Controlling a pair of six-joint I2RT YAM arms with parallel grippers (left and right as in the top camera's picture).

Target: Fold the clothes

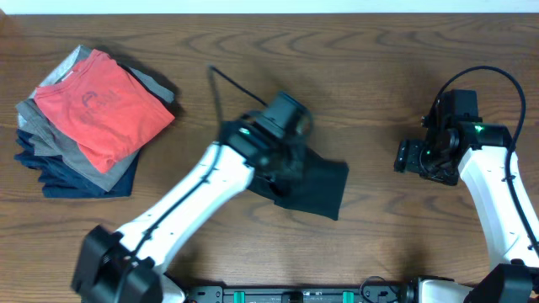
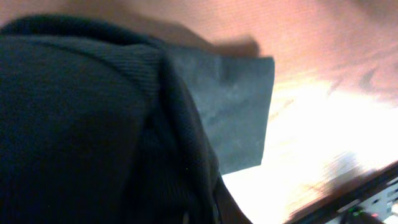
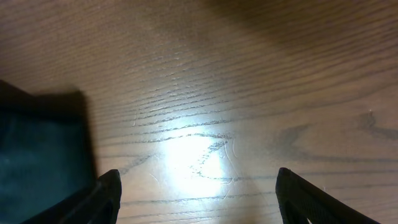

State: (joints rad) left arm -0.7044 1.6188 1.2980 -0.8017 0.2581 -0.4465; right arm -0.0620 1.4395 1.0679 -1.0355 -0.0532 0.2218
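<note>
The clothes, one black garment, lie folded into a small dark patch in the middle of the wooden table. My left gripper holds its left part up above the table. In the left wrist view the black fabric bulges right up against the camera and hides the jaws, and a ridge of it runs down to where they meet; the gripper is shut on it. My right gripper hovers to the right of the garment, apart from it. It is open over bare wood, with the garment's edge at its left.
A stack of folded garments lies at the far left, a red-orange shirt on top of grey and navy ones. A black cable loops behind the left arm. The table's front edge carries the arm bases.
</note>
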